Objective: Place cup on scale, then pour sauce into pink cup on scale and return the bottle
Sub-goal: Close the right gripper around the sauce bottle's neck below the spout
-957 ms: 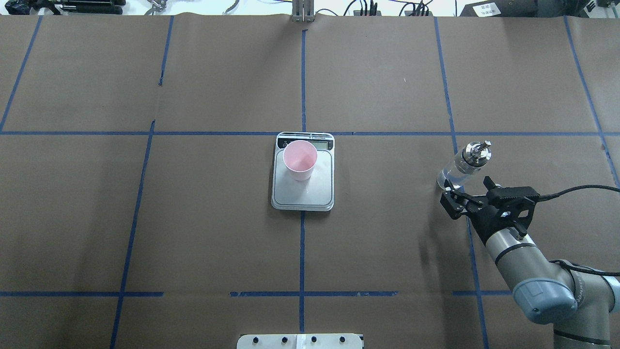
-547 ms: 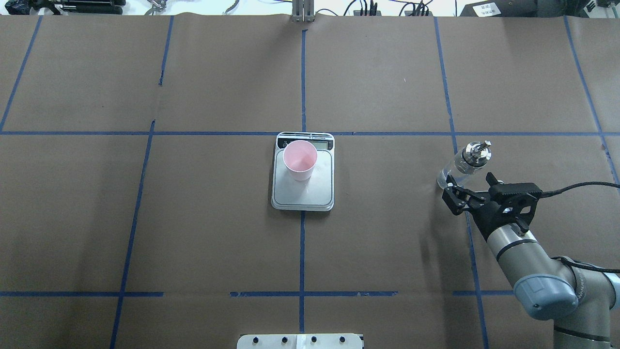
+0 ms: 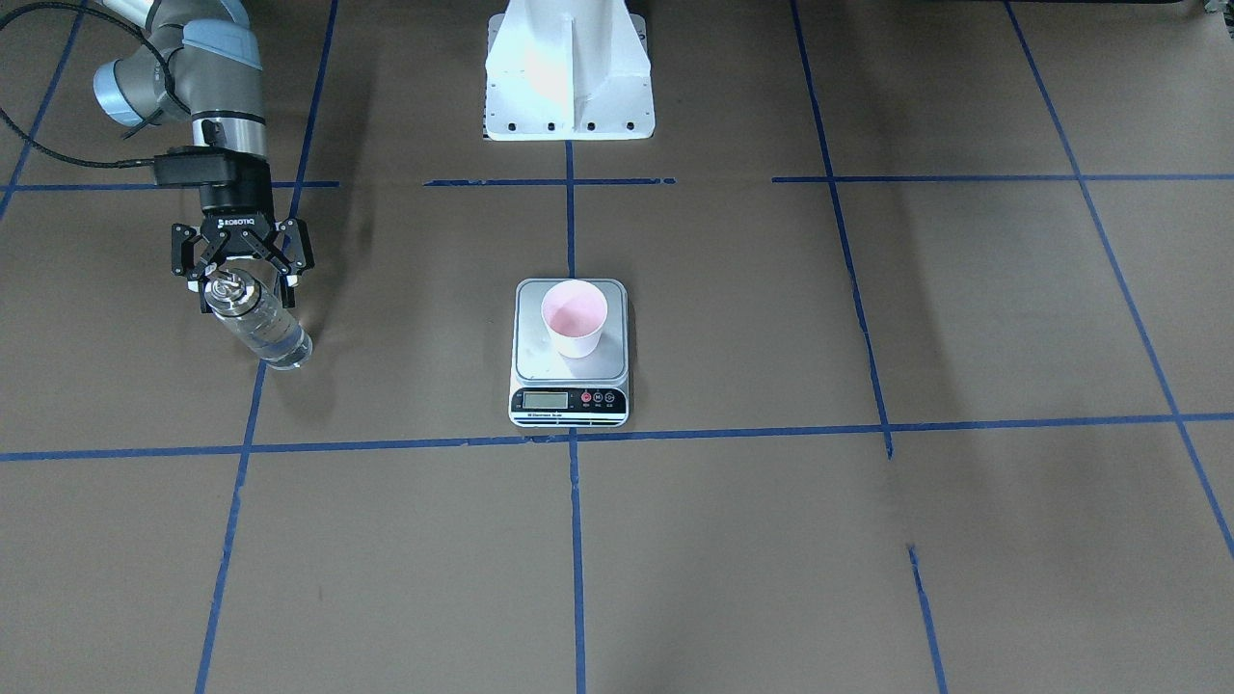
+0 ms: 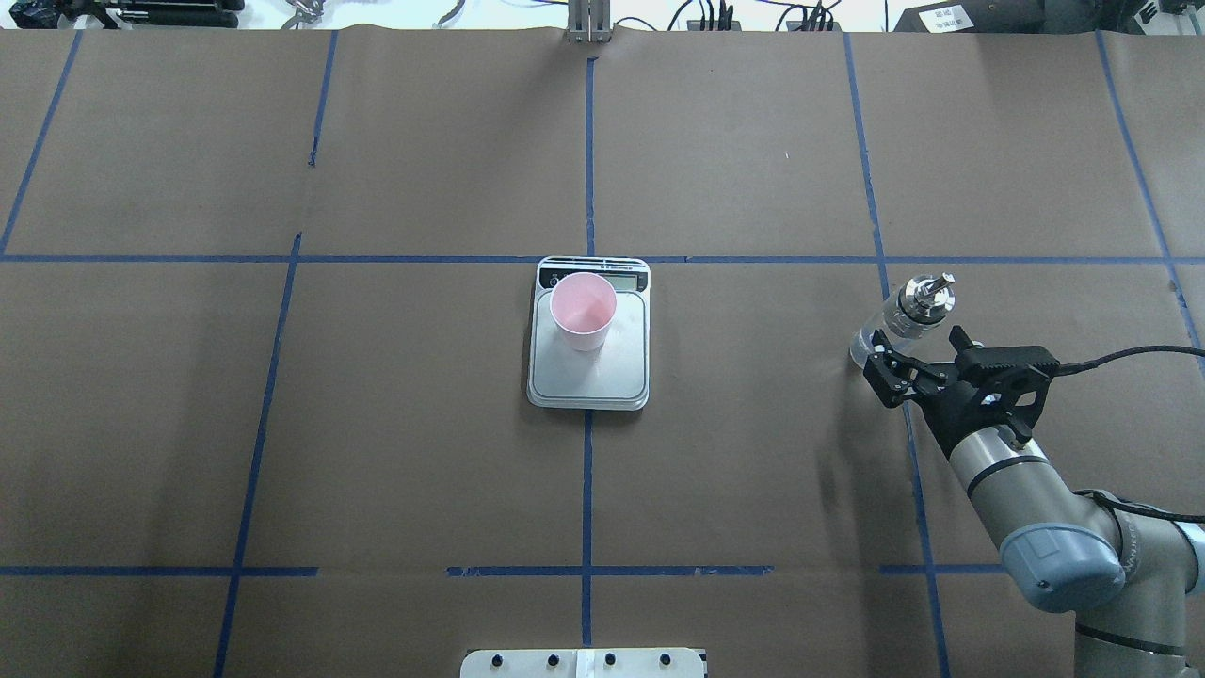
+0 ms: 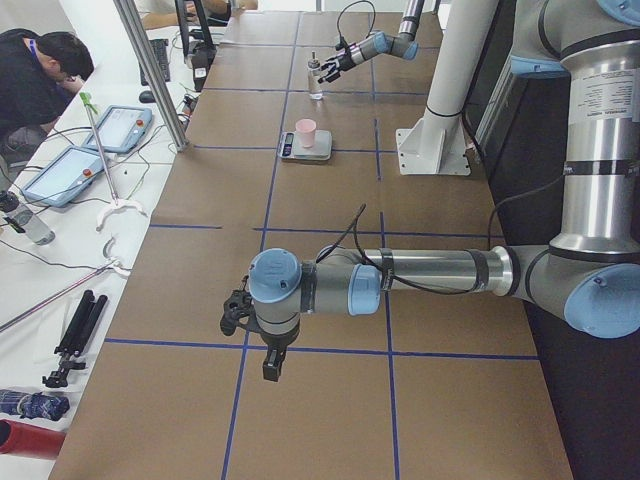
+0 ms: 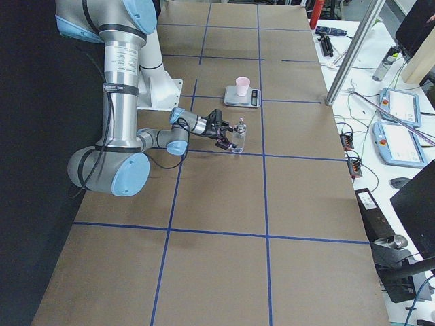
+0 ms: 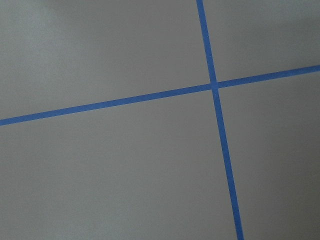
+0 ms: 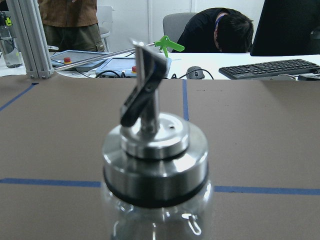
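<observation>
"ROBOTIQ" on the right claw.

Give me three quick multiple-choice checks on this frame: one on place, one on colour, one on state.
1. Where is the cup?
A. on the scale
B. beside the bottle
C. in the right gripper

2. What colour are the table's grid lines?
A. red
B. blue
C. white

3. How is the right gripper?
A. shut on the cup
B. open, fingers either side of the bottle
C. out of view

Key: 1 A, it stands on the platform; 2 B, blue tape crosses the brown cover; 3 B, the front-facing view shows spread fingers flanking the bottle's top.
</observation>
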Available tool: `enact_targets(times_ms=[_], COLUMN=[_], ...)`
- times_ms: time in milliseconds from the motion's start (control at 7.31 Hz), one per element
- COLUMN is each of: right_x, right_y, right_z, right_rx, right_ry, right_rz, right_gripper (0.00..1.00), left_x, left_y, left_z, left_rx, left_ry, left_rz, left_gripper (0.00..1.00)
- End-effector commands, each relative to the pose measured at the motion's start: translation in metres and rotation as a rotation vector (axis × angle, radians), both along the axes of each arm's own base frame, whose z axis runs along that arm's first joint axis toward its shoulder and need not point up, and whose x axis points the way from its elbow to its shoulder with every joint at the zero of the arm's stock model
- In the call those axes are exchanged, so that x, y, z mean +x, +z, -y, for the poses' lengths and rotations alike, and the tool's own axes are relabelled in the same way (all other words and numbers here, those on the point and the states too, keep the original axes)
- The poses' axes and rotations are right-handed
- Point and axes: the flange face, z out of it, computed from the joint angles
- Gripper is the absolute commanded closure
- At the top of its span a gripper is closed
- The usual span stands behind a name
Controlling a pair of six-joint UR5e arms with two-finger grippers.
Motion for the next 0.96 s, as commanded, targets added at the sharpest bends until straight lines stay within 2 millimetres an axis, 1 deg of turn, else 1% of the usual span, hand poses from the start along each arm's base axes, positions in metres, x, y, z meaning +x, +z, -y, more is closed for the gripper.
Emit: enact_targets(times_ms=[0,274,684,821], right_x=[-0.0021,-0.0017,0.0003,0.0006], right_y=[-0.0070,-0.0119,-0.0125,-0.0118], right_z=[0.0051,0.0103,0.0134,0.0140], right_rx=[0.004,0.013,0.017,0.017], right_ry=[0.009,0.016,0.020,0.021], right_rz=[0.012,0.009,-0.002,-0.005], right_gripper=[0.00,0.00,0.01,0.05], left_x=[0.0000,-0.0001,0.0001,0.0000], left_y=[0.0004,0.0005,0.0011,0.0012], left_z=[-0.0001,-0.0001,-0.0008,-0.0008], left_rx=[0.000,0.000,-0.001,-0.002], left_ry=[0.001,0.001,0.001,0.001], left_rz=[0.000,0.001,0.000,0.001], left_gripper=[0.00,0.00,0.00,0.00])
